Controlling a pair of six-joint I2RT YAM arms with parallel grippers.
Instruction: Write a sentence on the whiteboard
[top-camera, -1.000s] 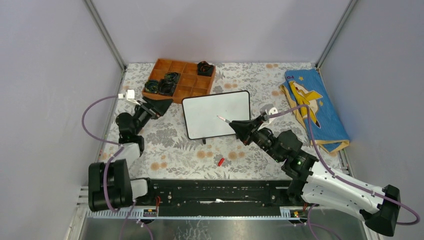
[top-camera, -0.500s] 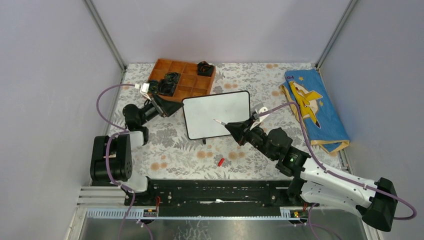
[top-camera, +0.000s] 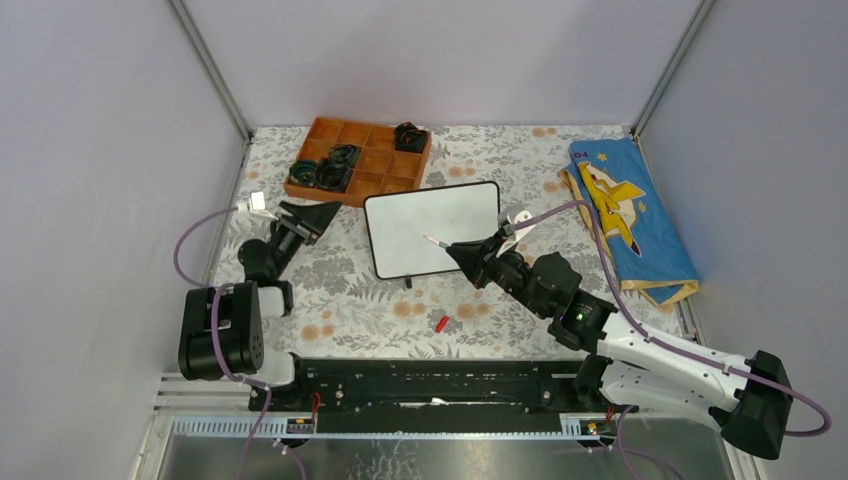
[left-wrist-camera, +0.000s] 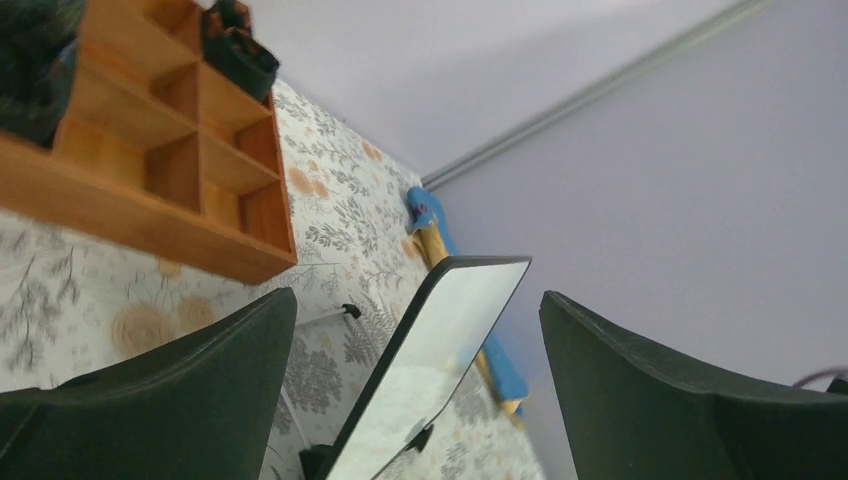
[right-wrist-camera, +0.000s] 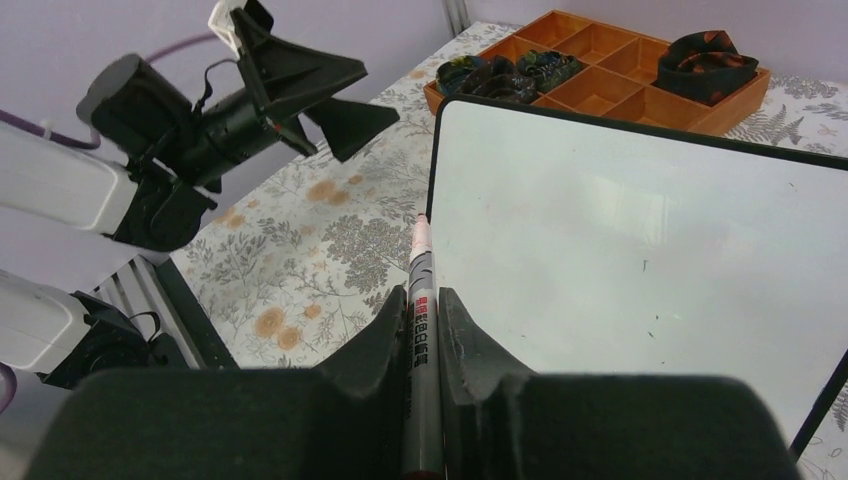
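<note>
the whiteboard (top-camera: 432, 229) is at the centre of the top view, its long axis going left to right, with the right end a little higher. the right gripper (top-camera: 452, 250) is clamped on a red marker (right-wrist-camera: 420, 290), whose tip points at the board's upper left part; whether it touches i cannot tell. the left gripper (top-camera: 318, 212), fingers apart, is to the left of the board and apart from it. a flowered tablecloth (top-camera: 350, 290) lies under everything, with grey walls (top-camera: 100, 150) around.
</note>
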